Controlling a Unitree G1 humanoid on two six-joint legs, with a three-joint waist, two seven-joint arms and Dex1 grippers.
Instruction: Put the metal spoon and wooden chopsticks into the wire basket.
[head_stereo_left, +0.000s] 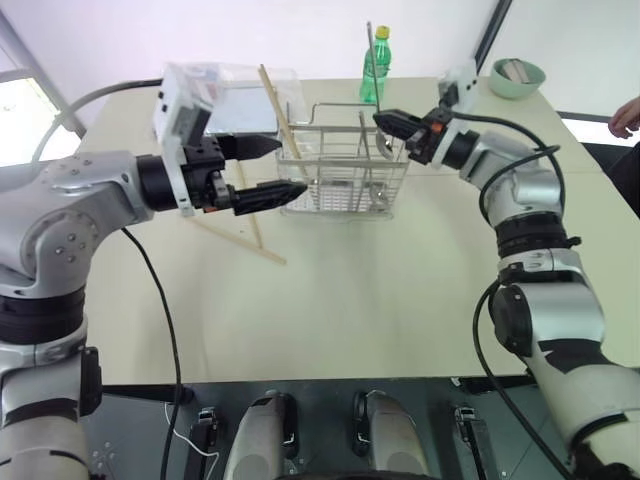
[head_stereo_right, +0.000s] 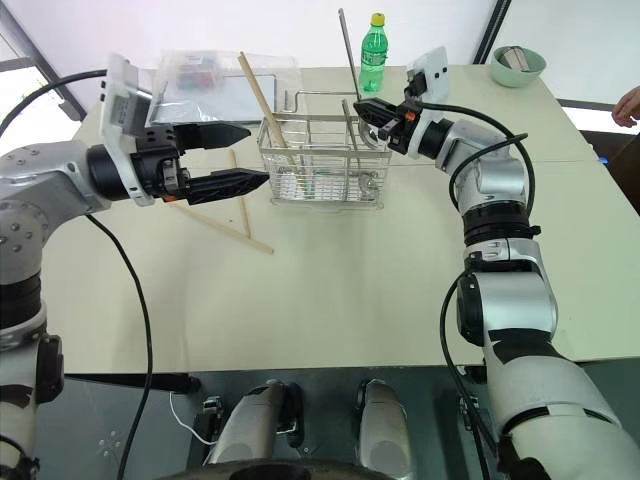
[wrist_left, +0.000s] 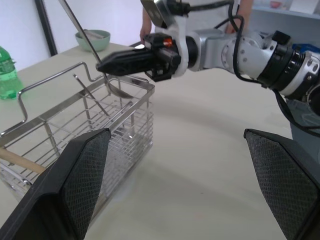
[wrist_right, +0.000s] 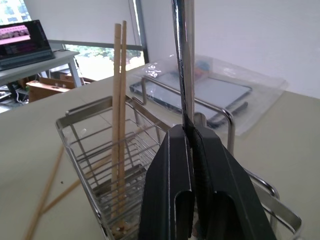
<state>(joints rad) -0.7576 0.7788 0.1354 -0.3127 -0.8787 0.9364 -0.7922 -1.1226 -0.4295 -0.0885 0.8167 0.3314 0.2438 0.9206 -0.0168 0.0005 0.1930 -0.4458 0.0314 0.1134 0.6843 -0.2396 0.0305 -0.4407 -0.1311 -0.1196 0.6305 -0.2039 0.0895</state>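
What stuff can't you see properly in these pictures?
- Metal spoon: in the right wrist view the shut right end effector hides its bowl.
- Wooden chopsticks on the table: the left end effector covers parts of them in the left eye view.
- Green bowl: its contents are too small to tell.
- A person's hand: cut off by the picture edge.

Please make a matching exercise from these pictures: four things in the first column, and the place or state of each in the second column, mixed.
Things:
1. metal spoon
2. green bottle
3. left gripper
4. two chopsticks

Places or states:
A. lying on the table, beside the wire basket
B. jaws open, nothing between them
C. held upright by the right gripper above the wire basket
D. standing behind the wire basket

Pairs: 1-C, 2-D, 3-B, 4-A
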